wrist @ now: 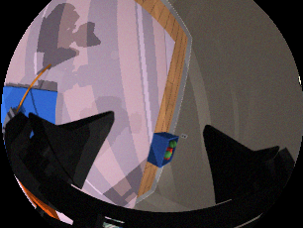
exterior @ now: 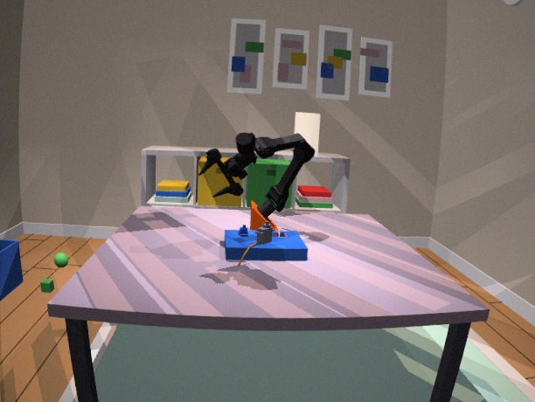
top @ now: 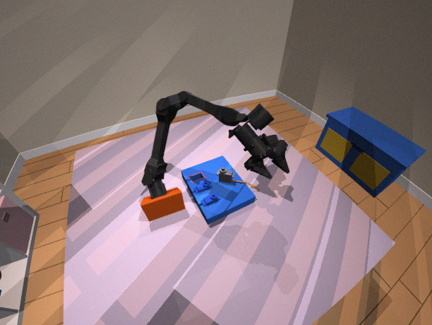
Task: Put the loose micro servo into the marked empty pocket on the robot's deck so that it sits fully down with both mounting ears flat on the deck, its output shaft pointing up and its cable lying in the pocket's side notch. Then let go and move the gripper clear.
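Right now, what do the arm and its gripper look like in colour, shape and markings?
The arm is matte black throughout, built of blocky, rounded links, and stands on an orange box-shaped base. The gripper is black too, with two tapering, pointed fingers. No cables, labels or markings are visible on it.
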Robot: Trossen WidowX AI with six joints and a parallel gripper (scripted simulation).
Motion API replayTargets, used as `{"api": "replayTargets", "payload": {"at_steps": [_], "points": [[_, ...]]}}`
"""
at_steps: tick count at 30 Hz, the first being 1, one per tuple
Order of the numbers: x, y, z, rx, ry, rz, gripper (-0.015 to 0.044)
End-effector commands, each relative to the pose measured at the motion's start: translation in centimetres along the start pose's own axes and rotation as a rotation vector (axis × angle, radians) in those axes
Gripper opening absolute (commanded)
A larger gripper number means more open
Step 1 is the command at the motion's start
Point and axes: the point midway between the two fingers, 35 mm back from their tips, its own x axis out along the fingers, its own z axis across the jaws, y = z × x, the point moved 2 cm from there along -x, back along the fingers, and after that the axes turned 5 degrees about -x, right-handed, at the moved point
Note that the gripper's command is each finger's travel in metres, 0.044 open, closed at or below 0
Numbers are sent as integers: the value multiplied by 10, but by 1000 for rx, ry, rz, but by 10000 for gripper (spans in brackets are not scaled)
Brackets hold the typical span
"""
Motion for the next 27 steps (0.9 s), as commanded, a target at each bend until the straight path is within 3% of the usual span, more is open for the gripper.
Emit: {"api": "replayTargets", "payload": {"at_steps": [1, 27], "points": [[-4, -3, 14, 64, -74, 1, 440], [-46, -11, 134, 589, -637, 268, 440]]}}
